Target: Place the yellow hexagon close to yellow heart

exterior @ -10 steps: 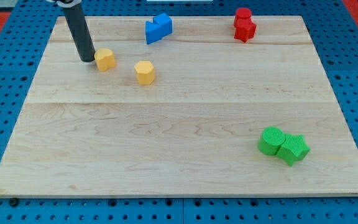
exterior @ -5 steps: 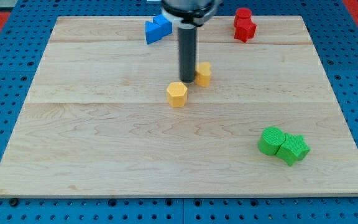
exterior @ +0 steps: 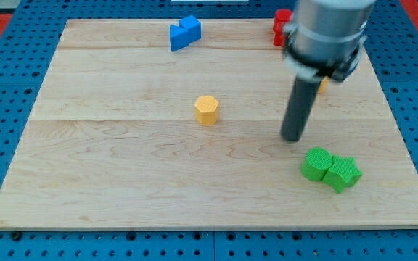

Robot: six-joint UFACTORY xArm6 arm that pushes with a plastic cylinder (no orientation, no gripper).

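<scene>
Showing the wooden board (exterior: pixel 122 181) from above, the frame places my tip (exterior: pixel 292 138) right of centre, just above and left of the two green blocks (exterior: pixel 330 169) and apart from them. You will note that the rod has no jaws to open or shut and has hold of nothing: its end touches no block here.

The yellow hexagon (exterior: pixel 206 110) sits alone near the middle of the frame, well apart from my tip. The yellow heart (exterior: pixel 323 85) is almost wholly hidden behind the arm at upper right (only a sliver of yellow shows beside the rod, so its shape cannot be confirmed). Two red blocks (exterior: pixel 281 24) lie partly hidden at the top right; two blue blocks rest at the top, left of centre.

Judging by its look, the hexagon is small, light and rigid, and should slide readily on smooth wood. You cannot grasp it; press squarely on the flat face at its left so it travels rightward, since an off-centre push would likely spin it aside.
</scene>
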